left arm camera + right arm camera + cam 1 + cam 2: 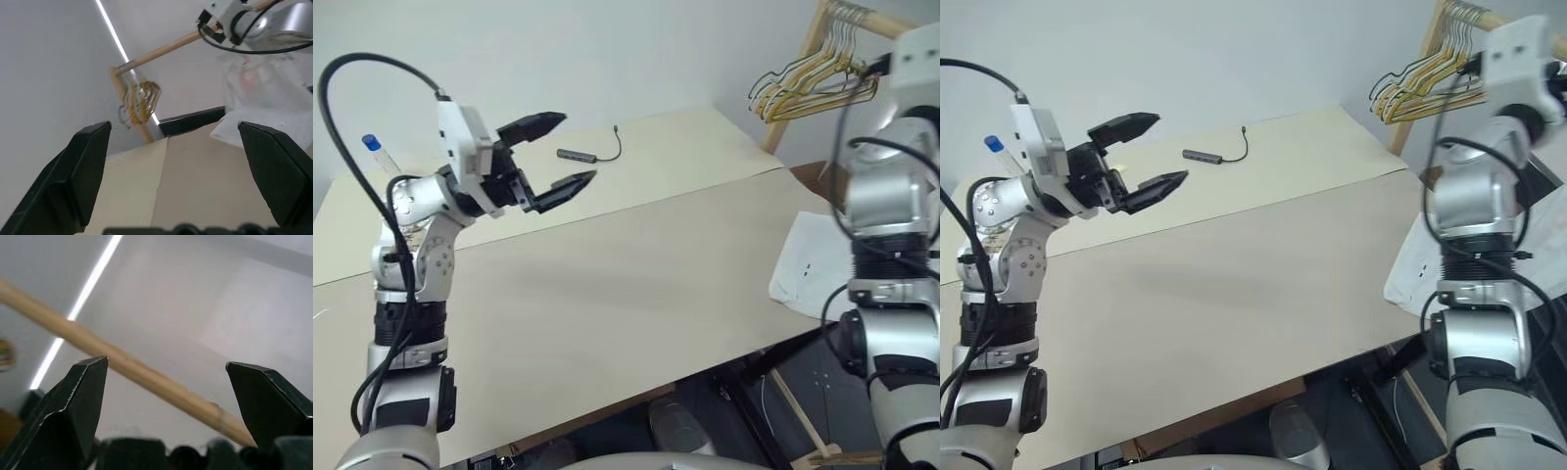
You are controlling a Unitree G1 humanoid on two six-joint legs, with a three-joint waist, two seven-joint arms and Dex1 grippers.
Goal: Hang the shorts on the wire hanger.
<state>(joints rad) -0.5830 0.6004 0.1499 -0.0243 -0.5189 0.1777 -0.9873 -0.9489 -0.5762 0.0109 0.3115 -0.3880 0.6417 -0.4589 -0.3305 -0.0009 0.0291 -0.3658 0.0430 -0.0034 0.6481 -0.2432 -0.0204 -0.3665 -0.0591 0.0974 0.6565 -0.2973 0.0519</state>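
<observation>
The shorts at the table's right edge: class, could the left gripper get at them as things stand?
Probably not easily. The shorts lie across the table from the open left gripper, beside the right arm.

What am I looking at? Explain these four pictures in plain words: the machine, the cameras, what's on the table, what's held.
This is a humanoid robot with two arms. The two wide pictures come from cameras in its head, looking down over a beige table. The other two come from cameras on its wrists, looking out between the black fingers.

The left end effector hangs open above the table and holds nothing. The right end effector is raised, open and empty, facing a wooden pole.

White shorts lie at the table's right edge. A small dark adapter with a cable lies at the far side. A bunch of hangers hangs beyond the table, on the right.
</observation>
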